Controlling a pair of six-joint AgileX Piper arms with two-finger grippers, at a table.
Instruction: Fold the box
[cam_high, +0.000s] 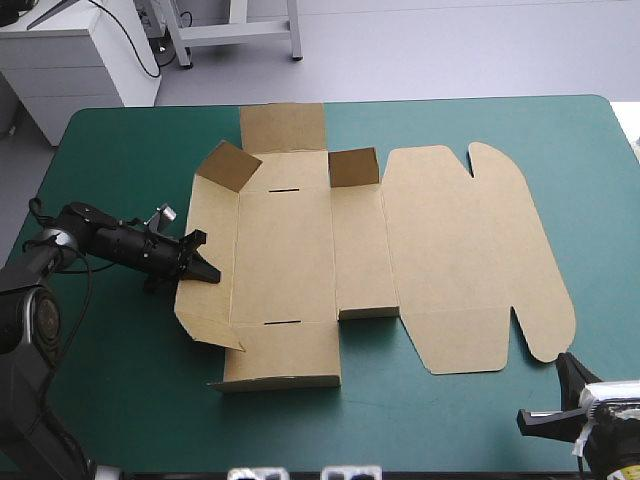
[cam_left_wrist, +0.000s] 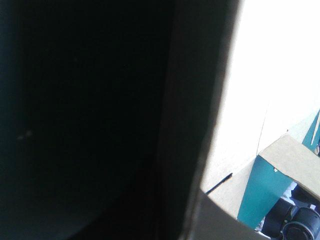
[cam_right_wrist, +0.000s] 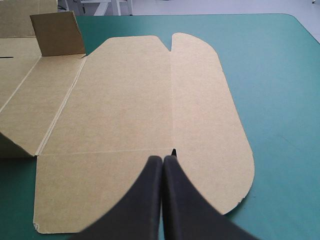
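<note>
With the box (cam_high: 450, 250) mostly flat mid-frame, the left gripper (cam_high: 203, 258), grip unreadable, seemed to be raising its left side, next needing an inward push; the right gripper (cam_right_wrist: 163, 159) sat clenched, empty.

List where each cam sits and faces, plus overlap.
High view: above and behind the robot, looking forward and down at the flat brown cardboard box on the teal-green table cover; left gripper and right gripper show.
Left wrist view: close against the box's raised left wall, mostly dark; own parts unclear.
Right wrist view: near-right table corner, facing across the flat lid; own shut black fingers show.
Shared: high and right wrist, the lid.
</note>
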